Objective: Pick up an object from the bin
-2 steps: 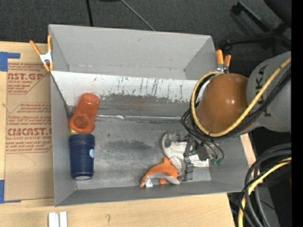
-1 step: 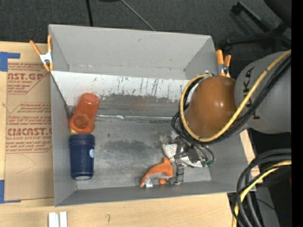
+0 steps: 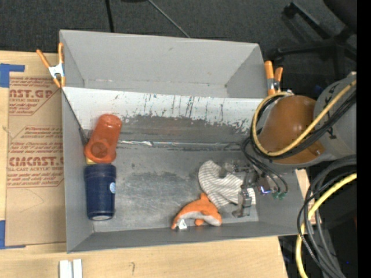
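The gripper (image 3: 246,197), its opening unclear, sits beside a crumpled, ribbed grey-white cloth (image 3: 219,185).

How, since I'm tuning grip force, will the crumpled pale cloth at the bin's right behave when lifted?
The cloth lies crumpled in soft folds, so it is probably floppy and would sag and drape when lifted. It looks thin, so likely light. A push would probably bunch it toward the orange toy rather than slide it whole.
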You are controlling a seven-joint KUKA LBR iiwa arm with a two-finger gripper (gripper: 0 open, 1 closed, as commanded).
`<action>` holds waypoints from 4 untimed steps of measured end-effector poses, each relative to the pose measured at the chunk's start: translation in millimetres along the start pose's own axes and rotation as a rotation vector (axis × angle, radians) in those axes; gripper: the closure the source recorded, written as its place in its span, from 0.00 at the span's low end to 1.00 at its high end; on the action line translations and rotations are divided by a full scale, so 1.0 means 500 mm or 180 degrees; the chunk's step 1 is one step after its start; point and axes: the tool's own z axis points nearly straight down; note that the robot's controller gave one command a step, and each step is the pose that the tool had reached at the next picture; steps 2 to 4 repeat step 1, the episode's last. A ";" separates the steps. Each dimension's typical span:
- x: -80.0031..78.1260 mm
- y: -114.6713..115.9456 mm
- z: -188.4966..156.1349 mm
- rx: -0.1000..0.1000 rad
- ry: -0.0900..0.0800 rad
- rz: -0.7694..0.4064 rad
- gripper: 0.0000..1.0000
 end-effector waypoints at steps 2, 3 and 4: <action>0.027 0.152 0.059 -0.0008 0.0007 -0.0149 1.00; 0.027 0.152 0.059 -0.0008 0.0007 -0.0149 1.00; 0.027 0.152 0.059 -0.0008 0.0007 -0.0149 1.00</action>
